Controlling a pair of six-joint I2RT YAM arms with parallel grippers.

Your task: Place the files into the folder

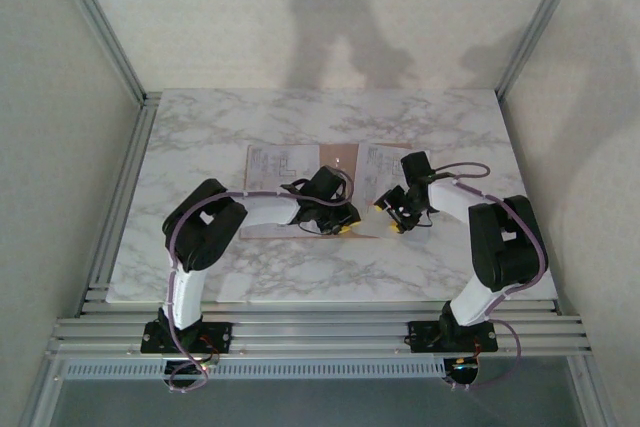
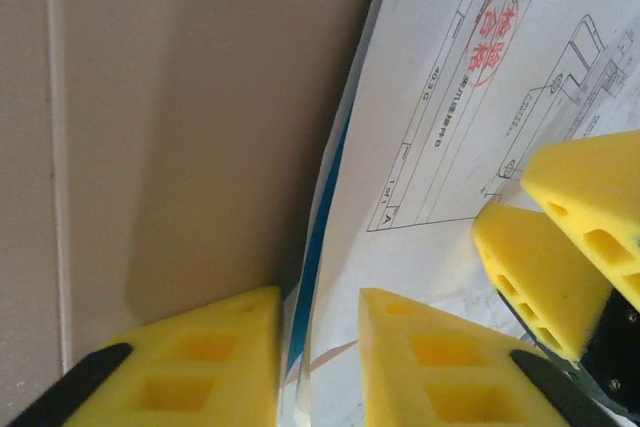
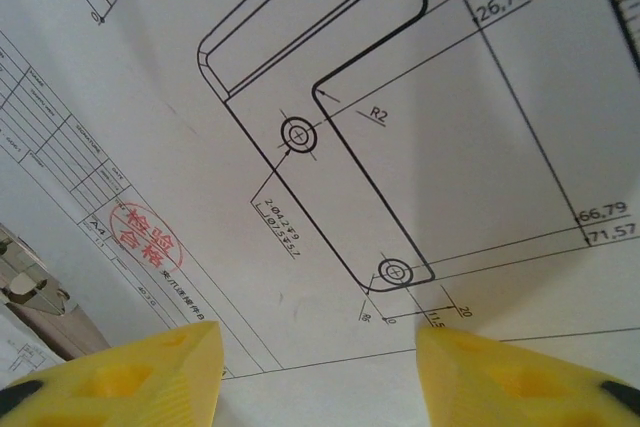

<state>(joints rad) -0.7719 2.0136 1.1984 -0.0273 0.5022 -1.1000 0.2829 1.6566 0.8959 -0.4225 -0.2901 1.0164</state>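
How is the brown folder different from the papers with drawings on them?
The folder is plain pinkish-brown, while the paper sheets are white with black line drawings and a red stamp. The folder is bigger and lies opened out underneath, and the paper sheets lie on top of it. Both are thin, and both rest on the marble table.

White printed files, atop open pinkish folder

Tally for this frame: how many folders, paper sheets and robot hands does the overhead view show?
Folder: 1
Paper sheets: 2, the second on the right
Hands: 2, left hand and right hand
Total: 5
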